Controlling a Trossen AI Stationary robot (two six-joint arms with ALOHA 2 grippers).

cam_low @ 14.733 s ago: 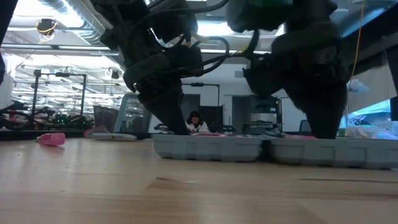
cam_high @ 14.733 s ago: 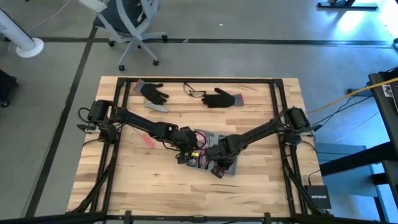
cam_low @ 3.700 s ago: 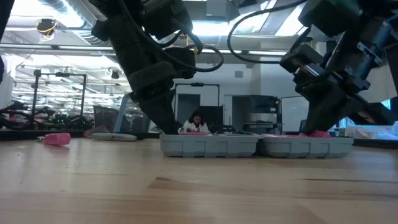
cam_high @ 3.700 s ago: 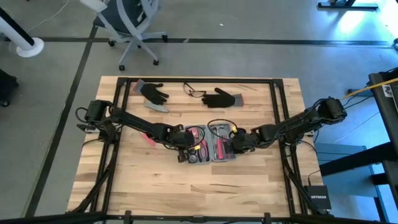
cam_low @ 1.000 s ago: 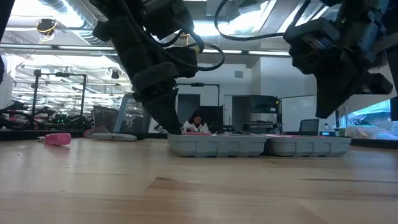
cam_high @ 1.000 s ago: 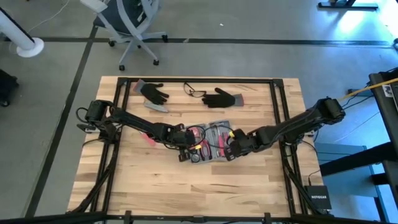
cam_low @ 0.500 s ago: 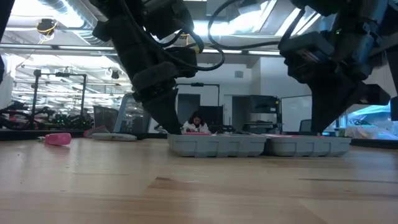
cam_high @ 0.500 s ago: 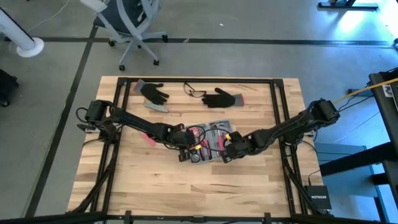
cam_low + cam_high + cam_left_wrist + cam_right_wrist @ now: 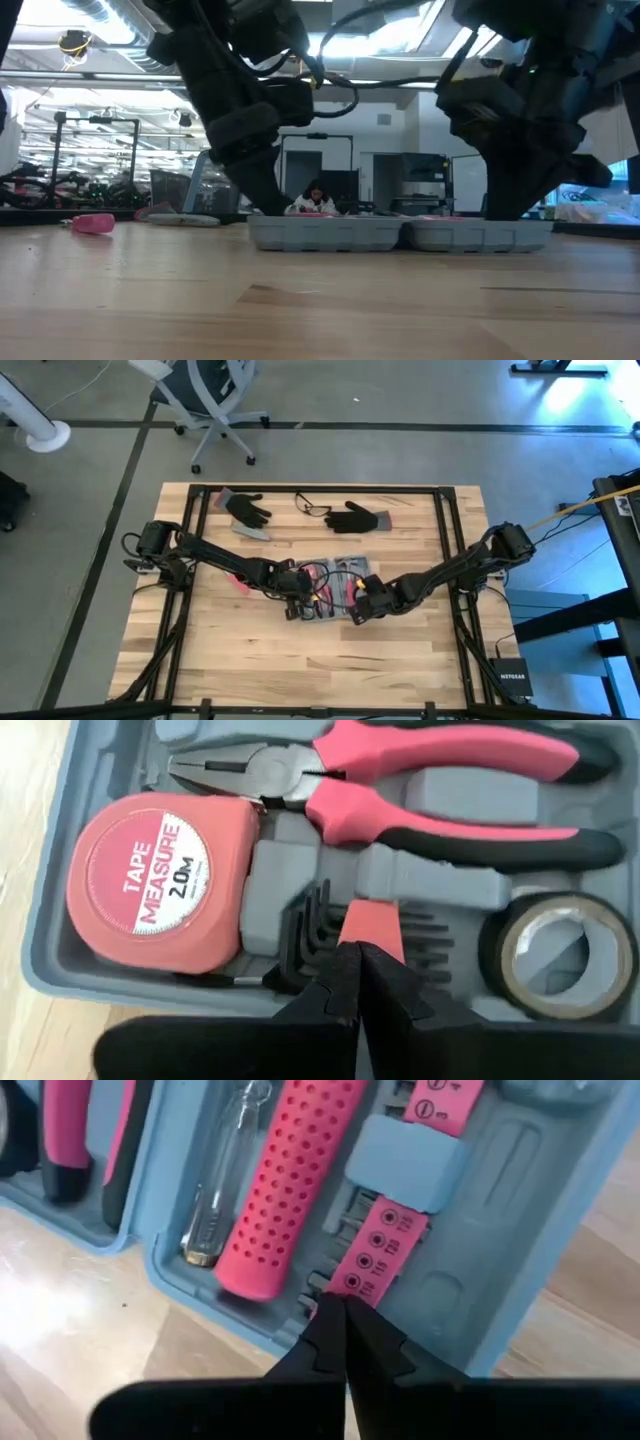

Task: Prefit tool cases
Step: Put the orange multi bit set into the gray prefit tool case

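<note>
- Nearest to me on the low cam: bare wooden table (image 9: 300, 310), nothing on the front planks.
- Tool case (image 9: 333, 588) lies open flat mid-table; the low cam shows both grey halves side by side, walls down on the wood (image 9: 400, 236).
- Left gripper (image 9: 300, 600) is on the case's left half, fingers clenched together with nothing between them. On its wrist cam the tips (image 9: 357, 982) sit right at the black hex key set (image 9: 305, 935) and a red holder just beyond.
- Same half holds the tape measure (image 9: 155, 880), the pink-handled pliers (image 9: 400, 785) and a roll of tape (image 9: 545, 955), each in its slot.
- Right gripper (image 9: 357, 608) is at the near edge of the case's right half, also clenched on nothing. Its wrist cam puts the tips (image 9: 335, 1320) at the case rim, against the pink bit strip (image 9: 385, 1240).
- Beside that strip: pink perforated handle (image 9: 285, 1190) and a clear-handled driver (image 9: 225, 1170), both seated.
- A small pink item (image 9: 236, 584) lies on the wood left of the case, apart from it.
- Far edge of table: two black gloves (image 9: 248, 510) (image 9: 352, 517), safety glasses (image 9: 311, 507) between them.
- Beyond the table: office chair (image 9: 212, 400) on the floor; a person (image 9: 314, 197) seated far back in the room.
</note>
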